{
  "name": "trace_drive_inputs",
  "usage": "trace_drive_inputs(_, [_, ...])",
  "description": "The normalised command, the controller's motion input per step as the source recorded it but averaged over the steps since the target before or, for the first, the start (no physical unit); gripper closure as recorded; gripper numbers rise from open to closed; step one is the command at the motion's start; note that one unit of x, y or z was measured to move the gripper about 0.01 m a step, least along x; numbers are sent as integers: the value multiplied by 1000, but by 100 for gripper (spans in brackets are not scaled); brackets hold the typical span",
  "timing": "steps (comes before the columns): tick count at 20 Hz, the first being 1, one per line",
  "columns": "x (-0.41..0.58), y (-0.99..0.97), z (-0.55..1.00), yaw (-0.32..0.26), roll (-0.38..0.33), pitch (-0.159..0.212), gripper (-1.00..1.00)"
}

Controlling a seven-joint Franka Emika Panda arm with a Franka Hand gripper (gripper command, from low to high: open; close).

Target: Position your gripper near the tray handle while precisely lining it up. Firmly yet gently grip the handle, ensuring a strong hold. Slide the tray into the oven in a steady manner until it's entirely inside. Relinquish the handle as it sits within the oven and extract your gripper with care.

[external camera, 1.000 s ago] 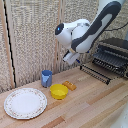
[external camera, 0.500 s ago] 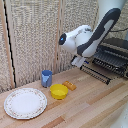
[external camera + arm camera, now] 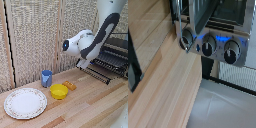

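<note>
In the exterior view the dark wire tray (image 3: 111,61) sticks out of the dark oven (image 3: 120,42) at the exterior view's right. Its tray handle (image 3: 95,74) is the thin bar along the near edge. My gripper (image 3: 80,64) hangs from the white arm just off the handle's end, above the wooden counter. Its fingers are a small light grey blur, so their spacing does not show. The wrist view looks at the oven's front panel with three knobs (image 3: 208,47) lit blue. A silvery bar (image 3: 178,20) runs beside them.
On the wooden counter (image 3: 95,105) stand a blue cup (image 3: 46,78), a yellow bowl (image 3: 59,91), a small orange piece (image 3: 70,85) and a round patterned plate (image 3: 25,103). A woven screen forms the back wall. The wrist view shows the counter edge (image 3: 188,95) dropping to grey floor.
The arm has lowered and swung toward the exterior view's right, bringing the gripper closer to the tray's near edge. The tray and counter objects have not moved.
</note>
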Motion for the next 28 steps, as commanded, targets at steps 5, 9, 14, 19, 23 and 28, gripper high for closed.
trace_drive_inputs(5, [289,-421,-14,49,5,0,-100])
trace_drive_inputs(9, [208,-450,1,123,53,0,-100])
trace_drive_inputs(14, [163,-573,-33,139,5,6,-100])
trace_drive_inputs(19, [147,-541,-6,111,0,16,-100])
trace_drive_inputs(23, [177,-454,-59,88,0,52,-100])
trace_drive_inputs(28, [271,-469,-153,115,13,119,-100])
